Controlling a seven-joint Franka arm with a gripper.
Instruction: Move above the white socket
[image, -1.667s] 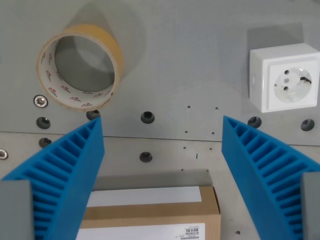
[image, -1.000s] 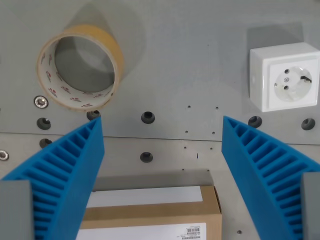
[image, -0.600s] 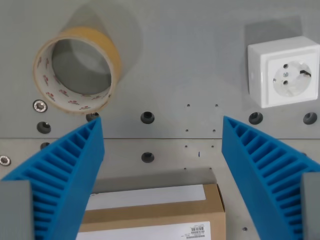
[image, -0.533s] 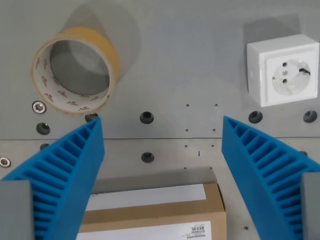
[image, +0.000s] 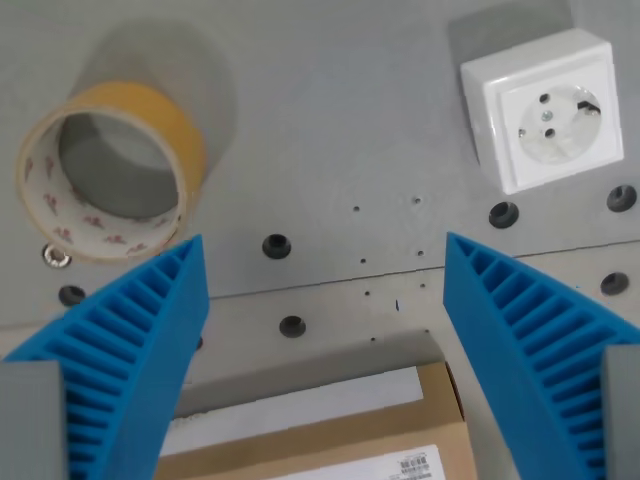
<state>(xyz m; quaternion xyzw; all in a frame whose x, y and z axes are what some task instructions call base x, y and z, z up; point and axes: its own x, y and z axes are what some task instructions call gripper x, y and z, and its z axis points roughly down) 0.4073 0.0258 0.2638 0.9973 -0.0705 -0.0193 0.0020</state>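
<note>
The white socket sits on the grey table at the wrist view's upper right, slightly rotated, its round face with two holes turned up. My gripper is open, its blue ribbed fingers wide apart at the lower left and lower right, with nothing between them. The socket lies beyond and a little above the right finger, outside the gap.
A roll of tan tape stands at the upper left. A cardboard box with a white label lies at the bottom between the fingers. Several bolt holes dot the grey table, and a seam crosses it.
The camera has shifted and turned a little: the socket has slid leftward and up in the picture and looks tilted, and the tape roll has slid left and down. The fingers stay wide apart.
</note>
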